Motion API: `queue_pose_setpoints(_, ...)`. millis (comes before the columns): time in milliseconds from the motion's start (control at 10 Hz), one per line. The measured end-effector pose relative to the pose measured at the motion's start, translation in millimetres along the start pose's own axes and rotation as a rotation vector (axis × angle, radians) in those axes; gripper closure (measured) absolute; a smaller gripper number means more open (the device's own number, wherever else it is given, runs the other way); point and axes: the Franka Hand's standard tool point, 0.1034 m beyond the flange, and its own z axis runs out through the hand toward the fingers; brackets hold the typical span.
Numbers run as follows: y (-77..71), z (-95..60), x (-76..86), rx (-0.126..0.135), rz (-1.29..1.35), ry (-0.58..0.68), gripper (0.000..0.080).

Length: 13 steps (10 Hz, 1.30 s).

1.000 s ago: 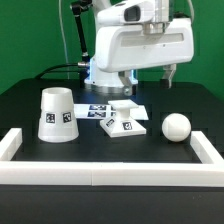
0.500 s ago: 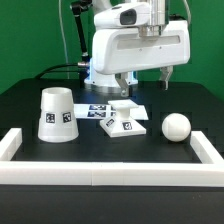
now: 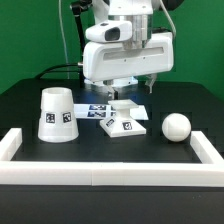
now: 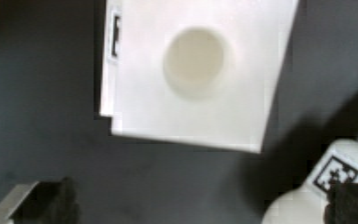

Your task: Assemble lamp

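On the exterior view's left the shade point(image 3: 57, 115) stands alone on the desk point(image 3: 25, 100). At centre my pincer point(image 3: 131, 90) hovers over the base point(image 3: 125, 125), its fingers apart and empty. On the right the bulb point(image 3: 176, 126) lies loose. I judge nothing joined yet.

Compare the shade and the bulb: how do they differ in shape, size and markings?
The shade is a tapered cup standing wide end down; the bulb looks like a round ball. The shade is taller than the bulb. The shade shows a black-and-white marker on its side; the bulb shows none from here. Both are white and rest on the table.
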Motion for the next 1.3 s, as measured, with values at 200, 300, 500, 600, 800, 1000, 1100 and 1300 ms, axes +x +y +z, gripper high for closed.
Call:
queue_pose_setpoints(200,-0.1,-0.2,1.0,0.001,-0.001,0.000,0.0100)
queue_pose_setpoints(300,-0.2,0.1,0.8,0.001,-0.001,-0.001,0.0100)
queue_pose_setpoints(500,-4.7,4.5,-0.2,-0.007,0.073,-0.004,0.0100)
queue_pose_setpoints(600,-5.4,9.3,-4.3,-0.006,0.075,-0.005,0.0100)
queue_pose_setpoints(800,-1.8,11.3,-8.1,-0.006,0.084,-0.010,0.0100)
queue_pose_setpoints(1000,4.2,16.9,-13.6,-0.007,0.068,-0.010,0.0100)
queue_pose_setpoints(1100,5.1,18.3,-14.8,-0.007,0.070,-0.012,0.0100)
queue_pose_setpoints(1300,7.1,23.3,-17.1,-0.008,0.073,-0.013,0.0100)
